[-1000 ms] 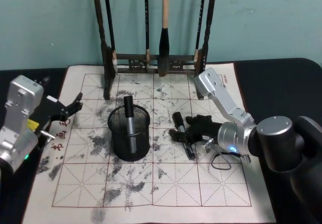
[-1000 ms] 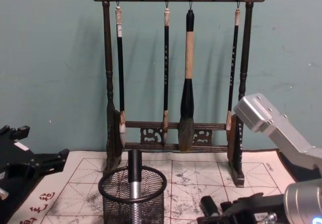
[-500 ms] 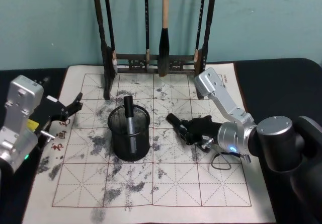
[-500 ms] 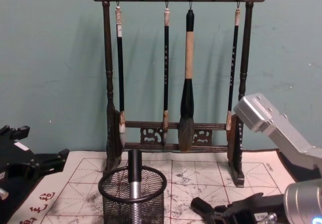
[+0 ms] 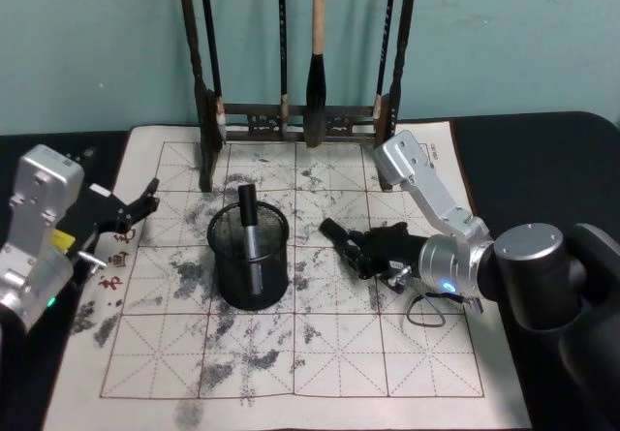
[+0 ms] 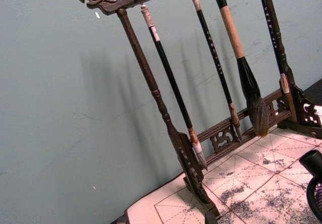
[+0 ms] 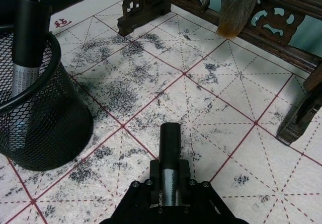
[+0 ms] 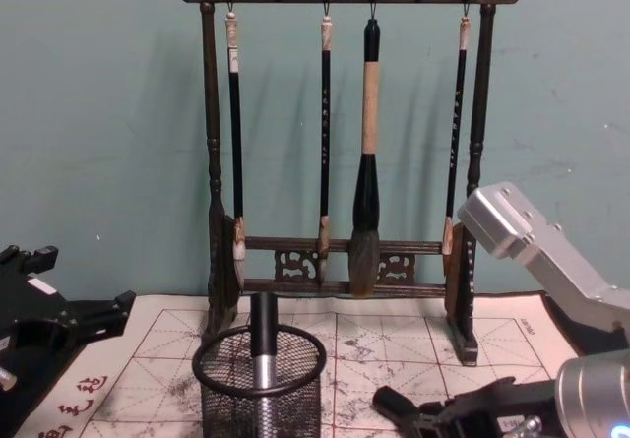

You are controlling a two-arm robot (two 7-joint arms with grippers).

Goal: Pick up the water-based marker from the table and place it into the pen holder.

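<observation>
The pen holder [image 5: 232,278] stands left of centre on the cream mat [image 5: 320,363] of the table [image 5: 542,140], and a standing marker [image 5: 249,220] leans inside it, its black cap rising above the rim. At the far edge of the mat, the brush rack [image 5: 291,116] carries four hanging brushes. The left gripper [image 5: 136,208] rests parked at the mat's left edge, aimed toward the far side. The right gripper [image 5: 361,250] reaches in low from the right, its fingers clamped on the water-based marker [image 5: 339,234], whose free black end sticks out leftward and slightly upward, near the holder but apart from it. A second ago this marker sat closer to the mat, pointing more toward the far side; since half a second ago nothing has shifted.
</observation>
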